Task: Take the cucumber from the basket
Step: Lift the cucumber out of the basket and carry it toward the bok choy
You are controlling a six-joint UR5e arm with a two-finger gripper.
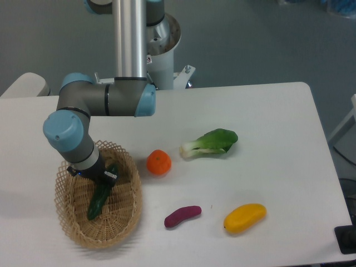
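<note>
The dark green cucumber lies slanted inside the tan wicker basket at the table's front left, its upper end pointing to the back right. My gripper reaches down into the basket, its jaws closed around the cucumber's upper half. The wrist hides most of the fingers and part of the basket's back rim.
An orange sits just right of the basket. A bok choy lies further right. A purple sweet potato and a yellow mango rest near the front edge. The arm's base column stands behind.
</note>
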